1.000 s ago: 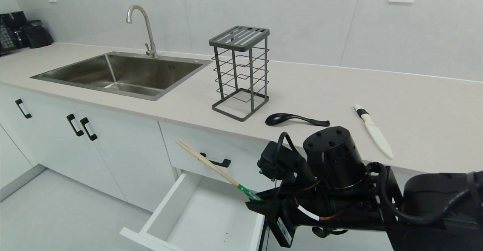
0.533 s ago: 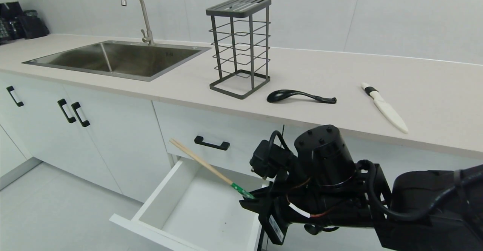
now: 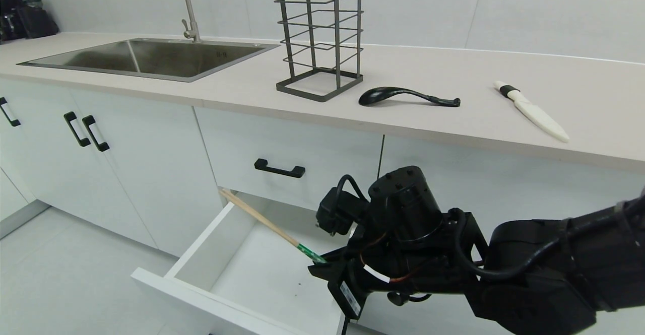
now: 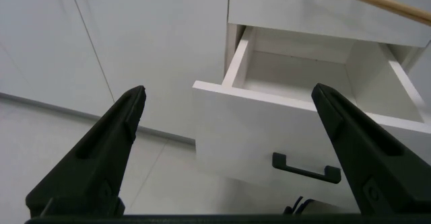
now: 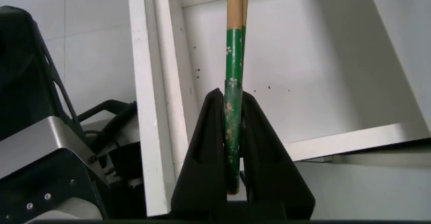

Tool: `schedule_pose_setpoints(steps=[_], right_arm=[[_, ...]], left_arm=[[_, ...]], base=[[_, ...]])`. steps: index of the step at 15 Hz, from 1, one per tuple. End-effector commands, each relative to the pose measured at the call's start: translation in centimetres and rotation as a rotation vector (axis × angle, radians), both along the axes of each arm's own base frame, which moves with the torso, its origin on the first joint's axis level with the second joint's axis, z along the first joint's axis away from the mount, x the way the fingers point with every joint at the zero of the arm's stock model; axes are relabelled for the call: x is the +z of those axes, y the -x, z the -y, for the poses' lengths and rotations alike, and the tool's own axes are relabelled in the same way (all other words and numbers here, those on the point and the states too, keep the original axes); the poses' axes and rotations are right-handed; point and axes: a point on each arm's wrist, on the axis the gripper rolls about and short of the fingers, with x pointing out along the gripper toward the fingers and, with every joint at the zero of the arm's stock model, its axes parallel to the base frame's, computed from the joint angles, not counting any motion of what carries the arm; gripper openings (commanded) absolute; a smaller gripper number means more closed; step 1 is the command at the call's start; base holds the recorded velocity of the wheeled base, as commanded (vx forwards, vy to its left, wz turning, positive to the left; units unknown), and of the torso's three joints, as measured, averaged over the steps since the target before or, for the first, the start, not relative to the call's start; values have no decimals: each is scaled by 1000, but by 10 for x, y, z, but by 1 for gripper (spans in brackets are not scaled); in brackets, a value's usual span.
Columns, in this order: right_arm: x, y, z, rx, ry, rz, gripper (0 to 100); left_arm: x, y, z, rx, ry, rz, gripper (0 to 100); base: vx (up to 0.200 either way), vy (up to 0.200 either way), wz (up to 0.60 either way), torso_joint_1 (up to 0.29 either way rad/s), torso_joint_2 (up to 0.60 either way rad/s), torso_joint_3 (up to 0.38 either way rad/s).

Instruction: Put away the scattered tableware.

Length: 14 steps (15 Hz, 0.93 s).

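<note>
Lowered a bit since a second ago, right gripper (image 3: 321,264) hangs over the open drawer's (image 3: 194,244) right side, pinching the chopsticks (image 3: 262,219) by their green end, sticks slanting up toward the drawer's back left corner, so they'd lay in lengthwise.

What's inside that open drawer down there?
The drawer shows just a bare white floor with a few dark specks. The chopsticks in the right gripper are held over it, not lying in it. That gripper covers the floor right beneath it.
</note>
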Motion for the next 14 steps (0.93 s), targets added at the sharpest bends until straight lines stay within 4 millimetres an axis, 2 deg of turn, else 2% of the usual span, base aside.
schedule_pose_setpoints(steps=[1, 5, 9, 14], right_arm=[[-8, -5, -6, 0, 13, -9, 0], [-12, -14, -16, -2, 13, -9, 0], [-20, -16, -17, -5, 29, -20, 0], [-29, -28, -25, 53, 74, 52, 0]], left_arm=[[0, 0, 0, 1, 0, -1, 100], [0, 0, 0, 1, 0, -1, 100], [0, 0, 0, -1, 0, -1, 100], [0, 0, 0, 1, 0, -1, 100]], base=[[0, 0, 0, -17, 51, 41], [0, 0, 0, -3, 8, 14], [0, 0, 0, 0, 0, 0], [0, 0, 0, 0, 0, 0]])
